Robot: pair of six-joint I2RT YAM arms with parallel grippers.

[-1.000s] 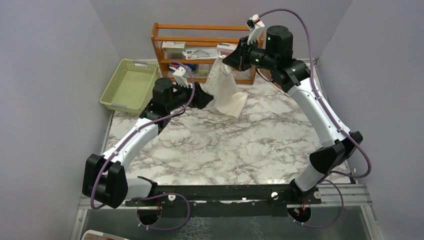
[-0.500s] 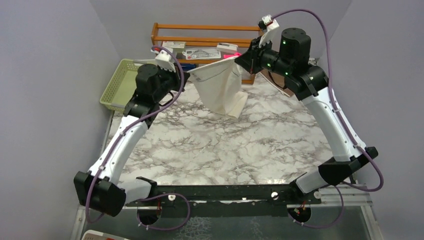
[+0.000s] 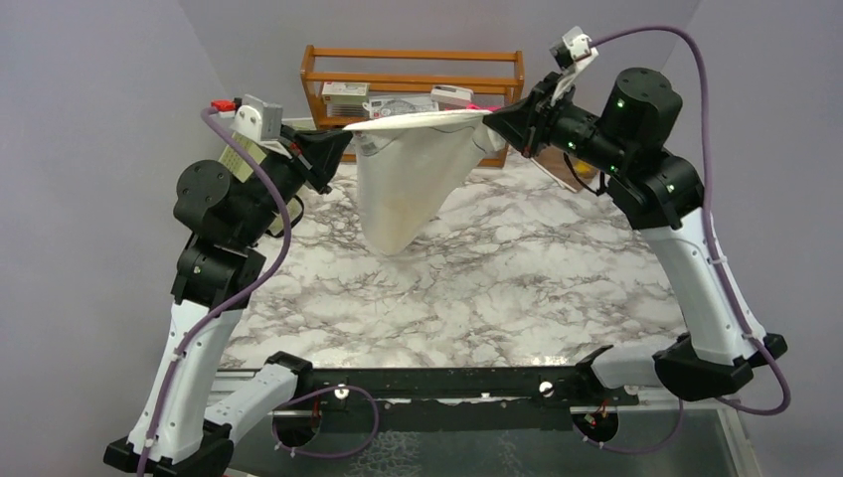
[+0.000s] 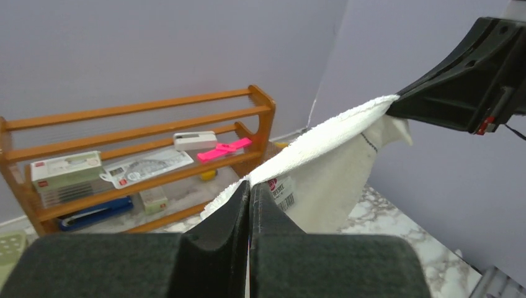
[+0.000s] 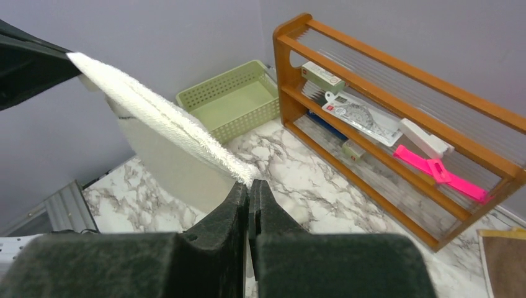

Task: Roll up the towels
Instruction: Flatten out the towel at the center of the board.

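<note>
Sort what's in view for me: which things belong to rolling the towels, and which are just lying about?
Part of the job:
- cream-white terry towel, held stretched in the air between left gripper and right gripper
- brown cloth with mustard trim, lying beside the rack

Just lying about:
- orange-brown wooden shelf rack
- pink plastic piece on its shelf
- light green plastic basket

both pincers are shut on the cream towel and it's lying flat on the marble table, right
Not quite. The cream towel is not lying flat: it hangs lifted over the marble table, its top edge stretched between the left pincer and the right pincer. Both pincers are indeed shut on it. The top external view shows this.
</note>
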